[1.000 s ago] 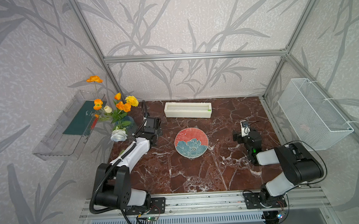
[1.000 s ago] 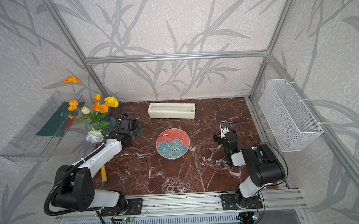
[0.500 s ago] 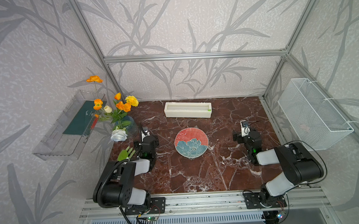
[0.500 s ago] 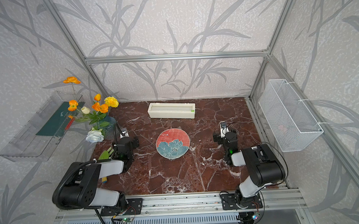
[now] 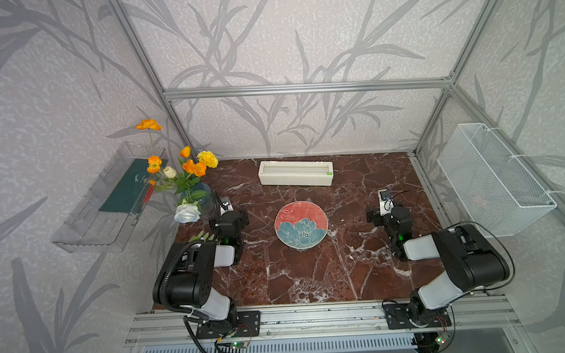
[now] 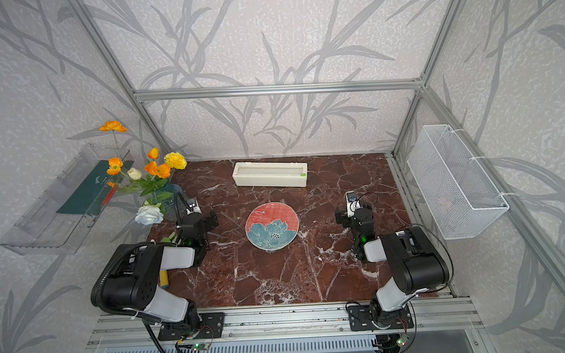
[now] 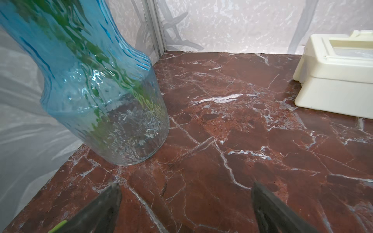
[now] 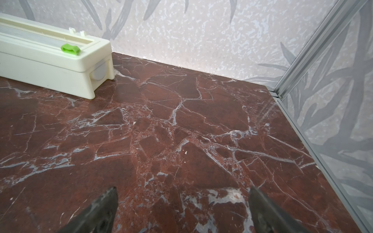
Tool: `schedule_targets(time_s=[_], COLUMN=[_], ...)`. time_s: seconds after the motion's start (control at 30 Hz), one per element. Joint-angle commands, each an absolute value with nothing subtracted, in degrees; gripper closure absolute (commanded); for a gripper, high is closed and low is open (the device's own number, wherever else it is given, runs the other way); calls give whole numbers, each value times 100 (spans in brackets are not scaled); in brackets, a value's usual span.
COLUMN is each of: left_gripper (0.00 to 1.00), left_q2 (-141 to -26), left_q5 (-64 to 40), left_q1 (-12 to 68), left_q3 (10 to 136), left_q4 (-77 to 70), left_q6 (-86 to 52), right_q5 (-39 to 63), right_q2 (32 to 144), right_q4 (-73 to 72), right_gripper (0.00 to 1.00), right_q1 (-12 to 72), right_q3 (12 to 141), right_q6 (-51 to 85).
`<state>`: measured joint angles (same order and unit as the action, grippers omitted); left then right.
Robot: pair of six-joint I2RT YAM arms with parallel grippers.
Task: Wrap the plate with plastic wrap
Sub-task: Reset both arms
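Observation:
The plate (image 5: 301, 224) (image 6: 272, 226), coral-red with a teal flower, lies in the middle of the marble table. Glossy glints on its red half suggest the plastic wrap (image 5: 286, 212) lying over it; its edges are hard to trace. My left gripper (image 5: 228, 215) (image 6: 198, 218) (image 7: 185, 185) hovers low to the left of the plate, open and holding nothing. At the plate's right my right gripper (image 5: 386, 210) (image 6: 353, 213) (image 8: 182, 188) is open too, with bare marble between its fingers. Neither wrist view shows the plate.
A cream dispenser box (image 5: 295, 172) (image 8: 50, 58) with a green slider stands along the back wall. A blue glass vase (image 7: 96, 90) of flowers (image 5: 189, 168) is close ahead of the left gripper. A wire basket (image 5: 491, 178) and a clear shelf (image 5: 111, 198) hang on the side walls.
The left arm has drawn back from its stretched reach beside the vase and folded toward the front rail. The right arm and the plate have not moved.

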<state>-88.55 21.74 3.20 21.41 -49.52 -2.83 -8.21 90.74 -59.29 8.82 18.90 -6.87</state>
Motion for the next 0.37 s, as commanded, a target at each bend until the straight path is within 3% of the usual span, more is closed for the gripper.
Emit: schedule_targets(time_s=[0.0, 0.33], left_gripper=[1, 1], left_q2=[-8769, -8762], left_q5=[2128, 2076], left_q1=[280, 271], left_q3=[2223, 2224], left_q4=[-4957, -4929], left_q6=[-360, -347], right_q5=[-778, -774], right_q2=[9096, 9097], right_q4=[-5969, -5977], right_gripper=[1, 1], right_q1=[861, 861], right_q3=[1960, 1960], right_q6=[-637, -633])
